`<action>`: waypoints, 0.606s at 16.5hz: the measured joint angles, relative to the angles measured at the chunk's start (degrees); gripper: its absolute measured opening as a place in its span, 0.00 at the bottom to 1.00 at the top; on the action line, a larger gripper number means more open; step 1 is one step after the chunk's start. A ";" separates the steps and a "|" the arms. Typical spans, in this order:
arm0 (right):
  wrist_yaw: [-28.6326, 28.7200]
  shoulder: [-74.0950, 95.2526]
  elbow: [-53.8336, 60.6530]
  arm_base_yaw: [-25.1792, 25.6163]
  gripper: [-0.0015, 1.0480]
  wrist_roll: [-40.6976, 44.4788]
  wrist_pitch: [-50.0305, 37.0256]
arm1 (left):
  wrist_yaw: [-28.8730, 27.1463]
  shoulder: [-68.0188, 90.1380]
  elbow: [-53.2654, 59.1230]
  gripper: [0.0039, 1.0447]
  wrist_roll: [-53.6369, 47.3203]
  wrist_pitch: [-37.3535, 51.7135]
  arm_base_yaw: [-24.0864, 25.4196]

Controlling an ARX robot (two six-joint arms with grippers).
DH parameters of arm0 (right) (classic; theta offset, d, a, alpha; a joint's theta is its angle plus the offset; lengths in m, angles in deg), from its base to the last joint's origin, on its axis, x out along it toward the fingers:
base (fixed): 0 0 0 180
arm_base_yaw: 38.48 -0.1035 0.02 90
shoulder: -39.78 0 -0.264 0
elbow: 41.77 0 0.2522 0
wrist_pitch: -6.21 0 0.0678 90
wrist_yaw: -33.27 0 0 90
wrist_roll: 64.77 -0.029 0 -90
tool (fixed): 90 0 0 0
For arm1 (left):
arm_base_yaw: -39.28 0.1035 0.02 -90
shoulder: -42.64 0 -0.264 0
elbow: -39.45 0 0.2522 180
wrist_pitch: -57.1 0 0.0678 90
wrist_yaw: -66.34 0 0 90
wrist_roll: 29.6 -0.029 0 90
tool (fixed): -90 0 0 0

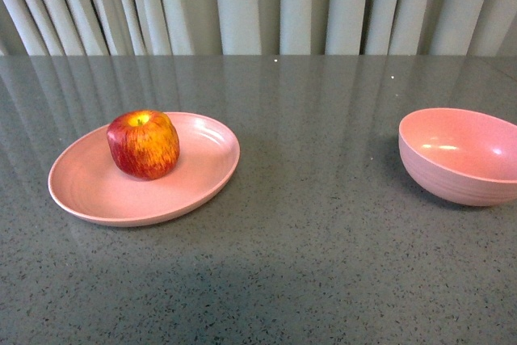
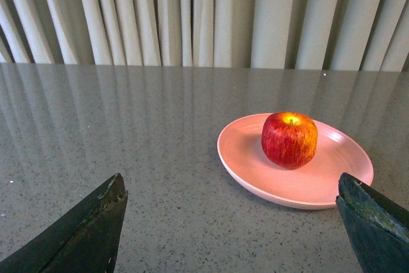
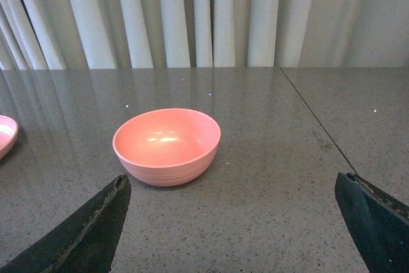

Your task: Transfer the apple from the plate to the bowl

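While both arms' jaws stood spread and empty, the left pair needed to straddle the apple [image 1: 144, 145] squarely at its widest girth on the plate [image 1: 89, 191] before lifting toward the bowl [image 1: 460, 175] at right.

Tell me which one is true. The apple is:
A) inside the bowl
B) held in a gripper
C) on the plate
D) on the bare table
C: the apple sits upright on the plate, while the bowl off to the right has nothing in it.
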 joint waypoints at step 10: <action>-0.63 28.37 -14.49 0.07 0.94 -8.55 -12.22 | 0.02 0.00 0.00 0.94 -0.02 0.00 0.00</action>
